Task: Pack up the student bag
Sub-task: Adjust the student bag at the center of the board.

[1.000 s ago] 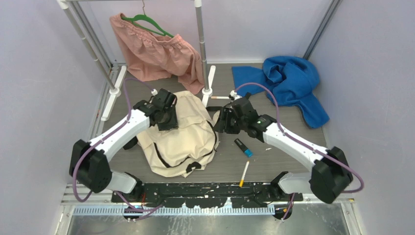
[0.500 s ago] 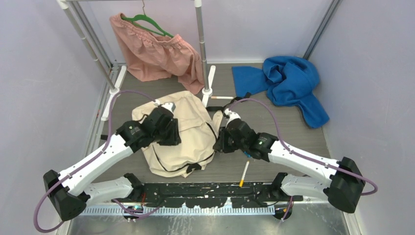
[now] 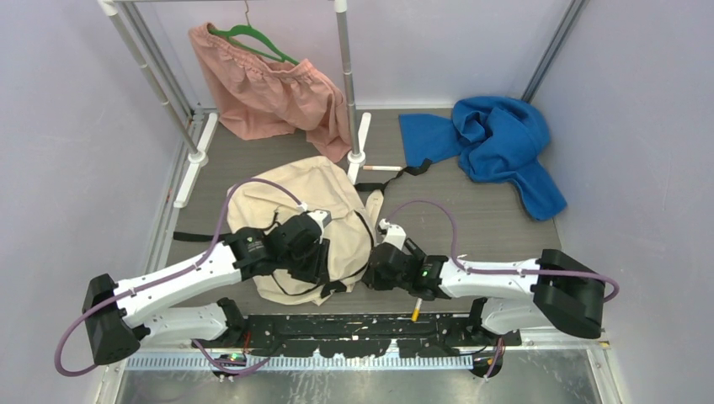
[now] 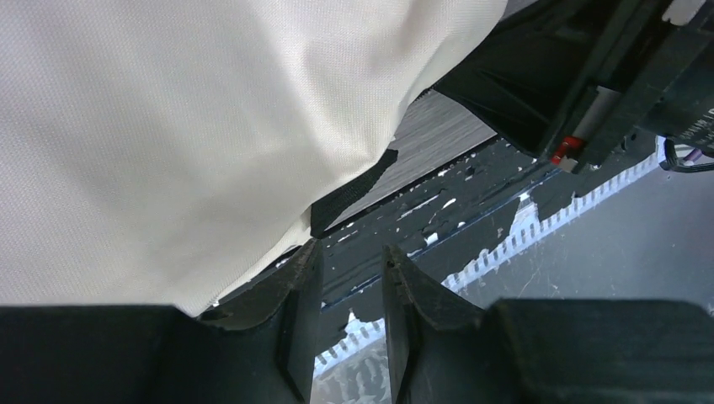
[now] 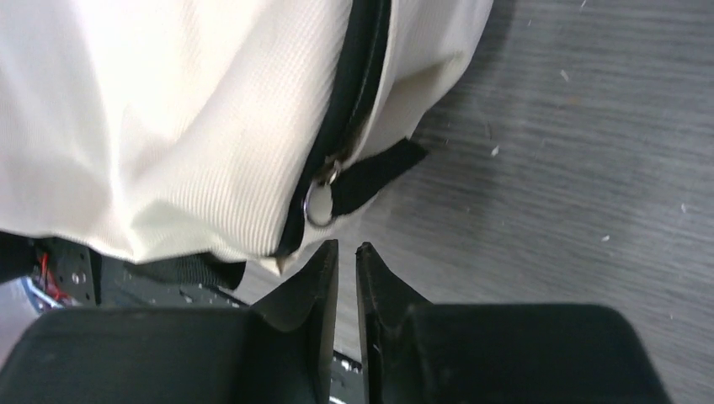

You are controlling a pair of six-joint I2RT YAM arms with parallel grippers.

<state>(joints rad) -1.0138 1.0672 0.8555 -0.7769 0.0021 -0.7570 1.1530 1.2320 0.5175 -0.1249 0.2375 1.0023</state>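
Student bag [image 3: 269,217] lies by the near desk [image 3: 505,231] edge.
Left tool [image 4: 349,282] slightly spread, empty; right tool [image 5: 345,252] nearly pressed together; only the right wrist view shows the zipper ring [image 5: 320,204].

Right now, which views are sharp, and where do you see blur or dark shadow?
Top external: even soft light, all sharp, the student bag included. Left wrist: the bag's weave is crisp; the left gripper is dark and soft. Right wrist: the zipper ring is slightly blurred, the table grain clear.
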